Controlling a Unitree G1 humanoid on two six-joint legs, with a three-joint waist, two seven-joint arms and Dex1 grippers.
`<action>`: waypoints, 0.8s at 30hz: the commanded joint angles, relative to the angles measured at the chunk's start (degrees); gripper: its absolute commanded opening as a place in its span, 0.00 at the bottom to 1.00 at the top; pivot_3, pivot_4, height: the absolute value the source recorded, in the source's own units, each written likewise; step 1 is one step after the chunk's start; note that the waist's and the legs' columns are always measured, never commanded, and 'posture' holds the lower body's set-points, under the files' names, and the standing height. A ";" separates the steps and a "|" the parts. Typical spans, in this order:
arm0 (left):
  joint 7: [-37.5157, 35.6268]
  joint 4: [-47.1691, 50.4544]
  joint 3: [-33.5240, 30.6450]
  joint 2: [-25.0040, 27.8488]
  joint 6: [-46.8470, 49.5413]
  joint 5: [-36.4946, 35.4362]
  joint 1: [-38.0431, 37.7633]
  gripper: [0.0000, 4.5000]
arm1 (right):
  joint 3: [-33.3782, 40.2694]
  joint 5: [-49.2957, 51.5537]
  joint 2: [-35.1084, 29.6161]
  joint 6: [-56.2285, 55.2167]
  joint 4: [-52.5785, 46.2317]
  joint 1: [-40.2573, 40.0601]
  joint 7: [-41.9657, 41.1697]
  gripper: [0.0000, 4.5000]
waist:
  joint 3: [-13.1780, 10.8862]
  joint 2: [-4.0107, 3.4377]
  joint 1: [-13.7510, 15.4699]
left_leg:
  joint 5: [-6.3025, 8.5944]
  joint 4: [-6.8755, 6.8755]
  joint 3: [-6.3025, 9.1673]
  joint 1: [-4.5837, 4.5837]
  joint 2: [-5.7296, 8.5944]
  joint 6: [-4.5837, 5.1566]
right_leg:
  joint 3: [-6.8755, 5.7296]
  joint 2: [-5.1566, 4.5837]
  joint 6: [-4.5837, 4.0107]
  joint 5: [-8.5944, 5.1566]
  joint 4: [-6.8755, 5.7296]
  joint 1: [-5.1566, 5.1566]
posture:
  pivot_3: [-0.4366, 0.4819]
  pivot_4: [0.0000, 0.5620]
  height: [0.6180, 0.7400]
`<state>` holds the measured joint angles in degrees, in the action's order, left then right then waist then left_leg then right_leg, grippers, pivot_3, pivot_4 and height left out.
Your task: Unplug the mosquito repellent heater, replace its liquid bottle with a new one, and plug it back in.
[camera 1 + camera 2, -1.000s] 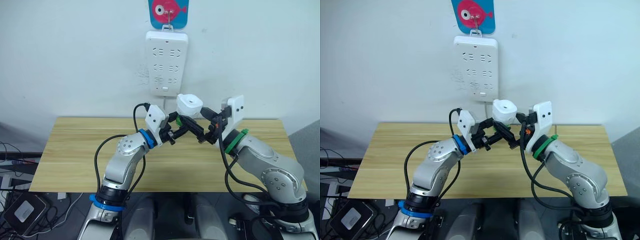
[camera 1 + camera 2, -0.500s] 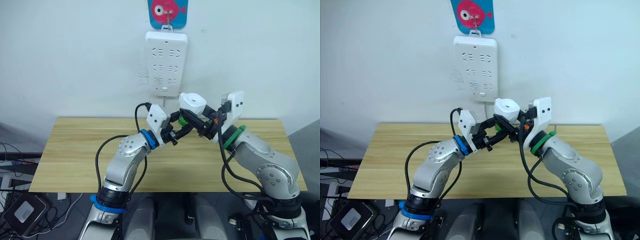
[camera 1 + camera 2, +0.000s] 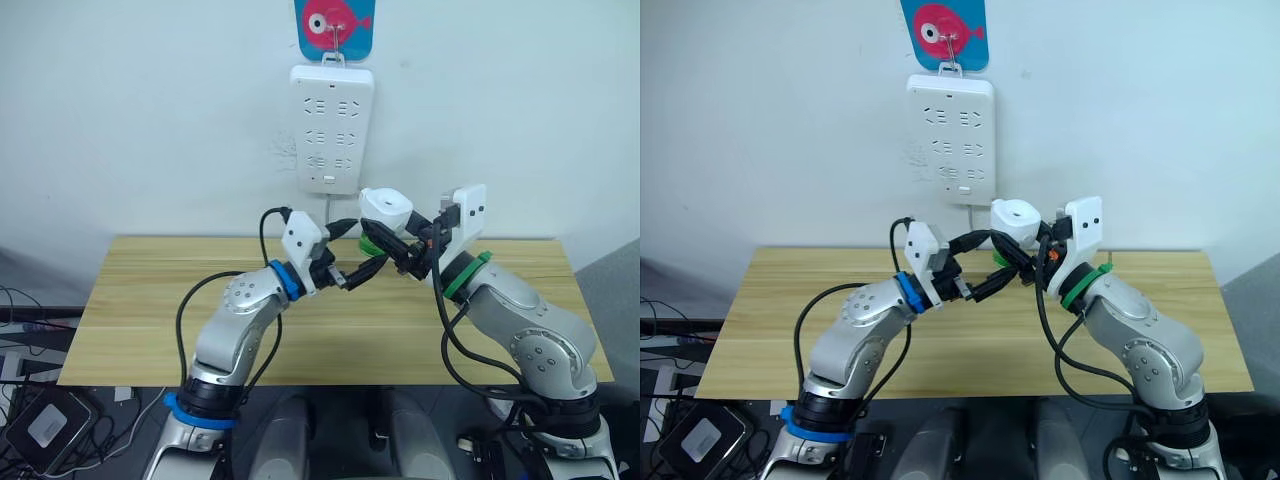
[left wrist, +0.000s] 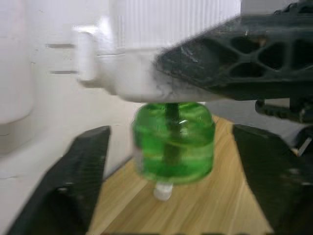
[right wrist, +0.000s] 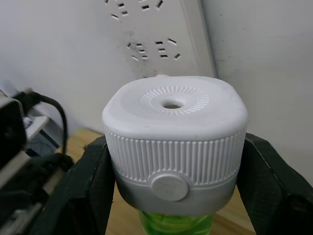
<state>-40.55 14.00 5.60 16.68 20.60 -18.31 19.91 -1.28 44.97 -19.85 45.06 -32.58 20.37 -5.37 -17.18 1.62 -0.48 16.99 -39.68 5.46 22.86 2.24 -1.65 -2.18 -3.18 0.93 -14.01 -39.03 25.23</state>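
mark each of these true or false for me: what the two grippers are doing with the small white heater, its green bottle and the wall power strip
1. The right gripper is shut on the small white rounded mosquito repellent heater. True.
2. The heater is plugged into the long white power strip. False: it is held in the air below the strip.
3. A green translucent liquid bottle hangs under the heater. True.
4. The left gripper is clamped on the bottle. False: its fingers stand open on either side, apart from it.
5. The bottle lies on the wooden table. False: it sits in the heater.
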 commanded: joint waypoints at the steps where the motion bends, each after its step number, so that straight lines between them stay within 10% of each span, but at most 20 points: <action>1: -0.98 3.52 -4.83 2.63 -1.34 -3.16 -0.51 1.00 | 1.78 -1.79 -0.38 -2.98 -3.13 -1.40 -1.72 0.68 | 0.22 -0.06 0.04 | 0.00 0.00 0.01 0.01 0.00 0.00 | 0.00 0.00 0.00 0.00 0.00 0.00 | 0.49 0.40 1.00; 24: -5.32 -23.61 -7.90 6.07 -12.23 -1.05 20.75 1.00 | 2.60 -4.93 1.42 -5.76 -4.58 -3.59 -3.97 0.68 | 1.12 -0.04 0.02 | 0.00 -0.02 0.00 -0.01 0.07 0.00 | -0.01 0.01 0.00 0.00 -0.01 0.00 | 0.47 0.41 1.00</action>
<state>-44.97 -9.10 -2.51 22.84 10.43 -19.67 39.43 0.09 39.48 -18.70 39.72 -33.61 16.02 -9.55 -16.06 1.58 -0.47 16.99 -39.71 5.45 22.85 2.31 -1.65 -2.19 -3.17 0.93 -14.01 -39.05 25.24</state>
